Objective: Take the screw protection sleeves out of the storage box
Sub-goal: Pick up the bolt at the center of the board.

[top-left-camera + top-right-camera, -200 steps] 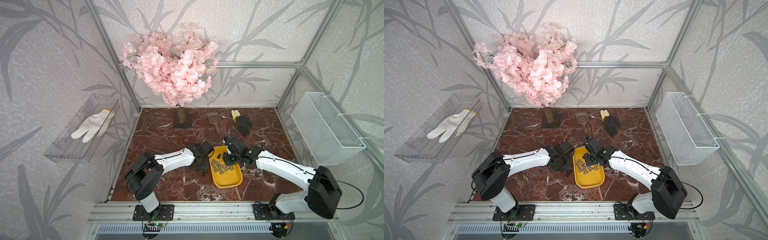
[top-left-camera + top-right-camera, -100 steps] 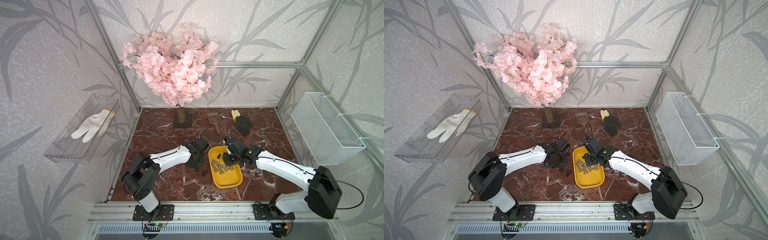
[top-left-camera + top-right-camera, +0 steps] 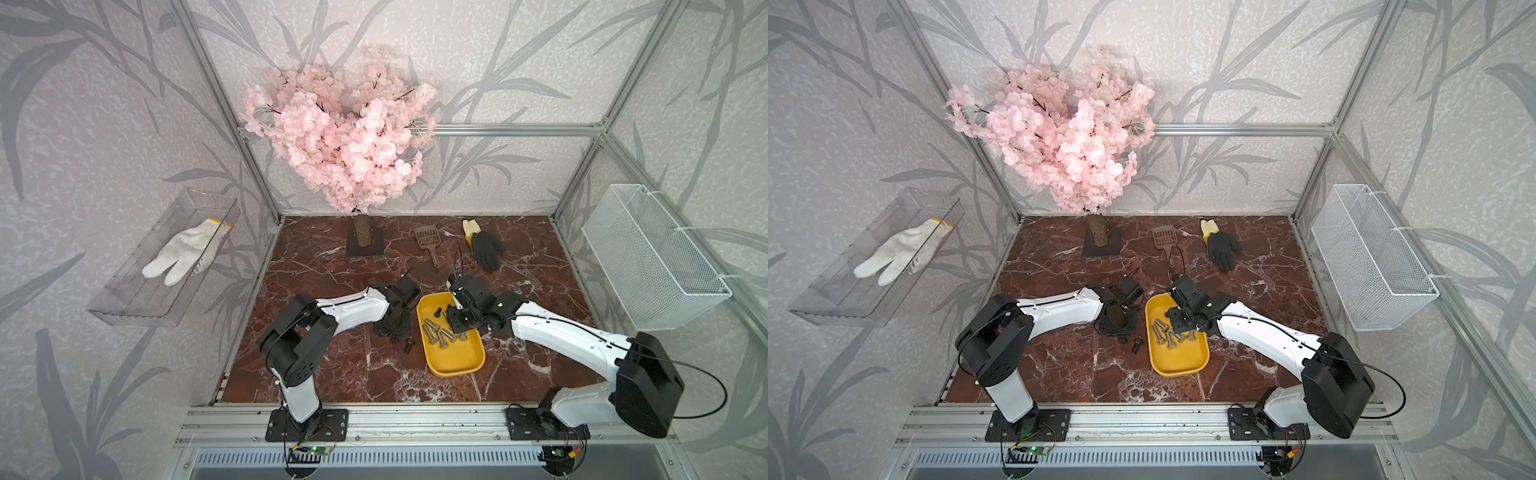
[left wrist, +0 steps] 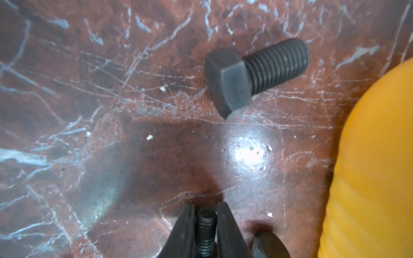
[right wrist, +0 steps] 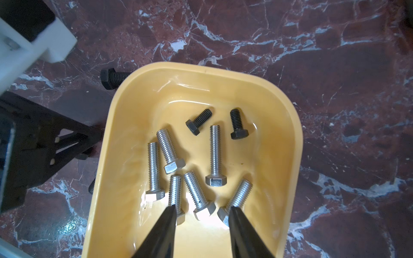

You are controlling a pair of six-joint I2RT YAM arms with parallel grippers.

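The yellow storage box (image 3: 455,363) (image 3: 1179,363) lies on the marble between my arms. Two black screw protection sleeves (image 5: 199,121) (image 5: 238,125) lie in it beyond several silver bolts (image 5: 215,154). My right gripper (image 5: 201,211) (image 3: 455,324) hangs open over the bolts, holding nothing. To the left of the box, my left gripper (image 4: 205,206) (image 3: 395,330) points down at the marble, shut on a black sleeve (image 4: 206,225) by its threaded shaft. Another sleeve (image 4: 252,73) (image 3: 409,344) (image 3: 1136,345) lies loose on the marble beside the box.
A pink blossom tree (image 3: 345,137) on a base, a brown scoop (image 3: 428,241) and a black glove (image 3: 484,247) sit at the back. A white mesh basket (image 3: 648,266) hangs on the right wall. On the left wall a clear bin (image 3: 166,257) holds a white glove.
My left gripper has drawn back a little from the box's left side. The right arm has not moved.
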